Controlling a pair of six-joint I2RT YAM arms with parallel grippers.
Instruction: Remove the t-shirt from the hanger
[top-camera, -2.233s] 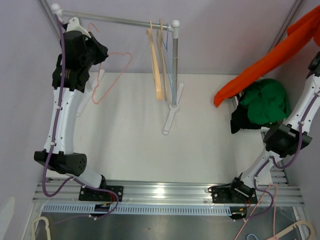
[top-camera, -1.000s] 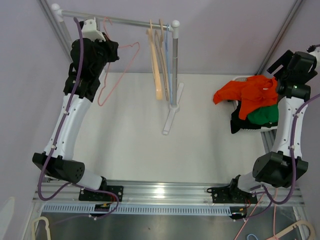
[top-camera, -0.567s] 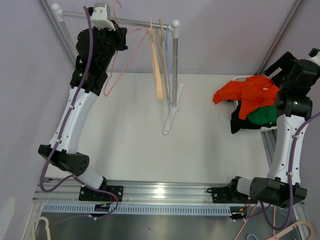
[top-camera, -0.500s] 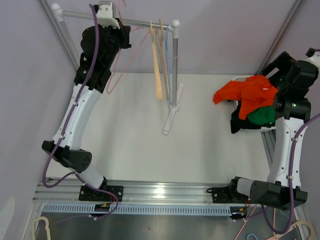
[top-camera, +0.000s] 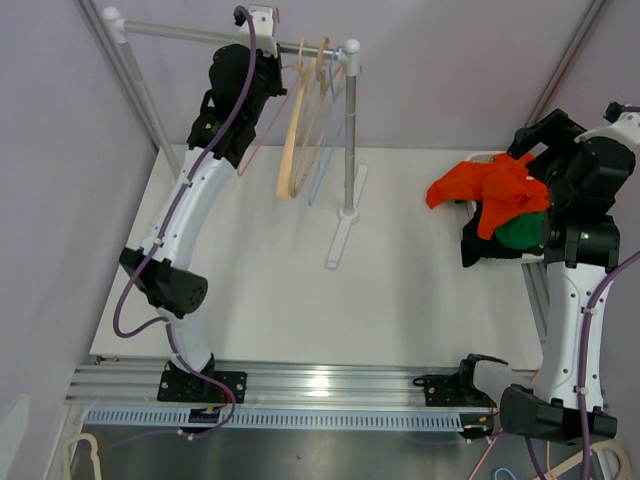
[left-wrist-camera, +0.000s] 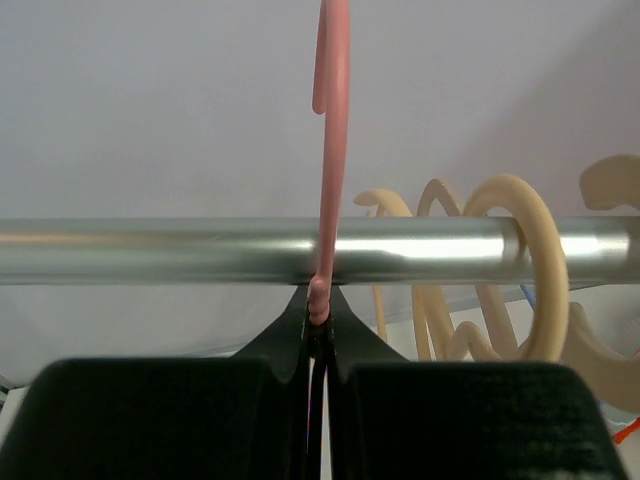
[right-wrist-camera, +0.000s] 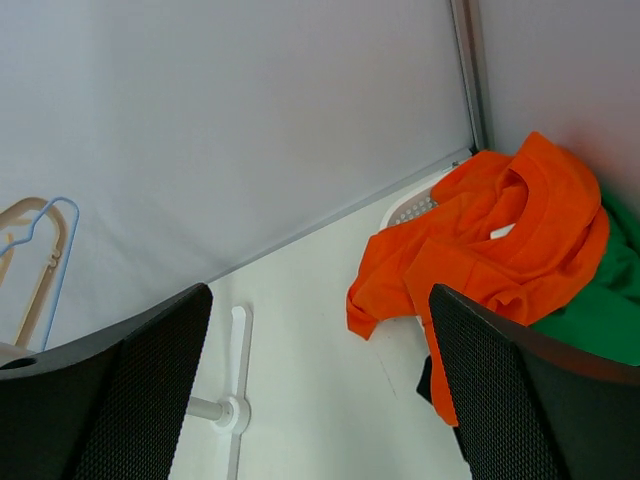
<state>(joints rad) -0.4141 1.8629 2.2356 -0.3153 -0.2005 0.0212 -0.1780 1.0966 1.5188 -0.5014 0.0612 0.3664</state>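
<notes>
Left gripper (left-wrist-camera: 318, 330) is clamped on the one pink hanger (left-wrist-camera: 332, 150) at the rail (left-wrist-camera: 150, 250), beside two cream hangers (top-camera: 292, 150) and one blue hanger (right-wrist-camera: 62, 203). Right gripper (right-wrist-camera: 315, 390) gapes wide; one orange t-shirt (right-wrist-camera: 500, 240) lies well right of the rail.

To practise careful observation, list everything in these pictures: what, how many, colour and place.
silver metal clothes rail: one, silver, on a post at the far side.
thin pink plastic hanger: one, pink, at the rail, in the left pincer.
thick cream hangers: at least two, cream, hung on the rail.
thin blue hanger: one, blue, beside the cream ones.
orange fabric t-shirt: one, orange, atop the other garments, far right.
green garment: one, green, under the t-shirt.
black garment: one, black, low beside the green one.
white mesh basket: one, white, beneath the garments.
white table: one, white, under everything.
left pincer: one, black, shut on the pink hanger.
right pincer: one, black, open, empty, near the t-shirt.
</notes>
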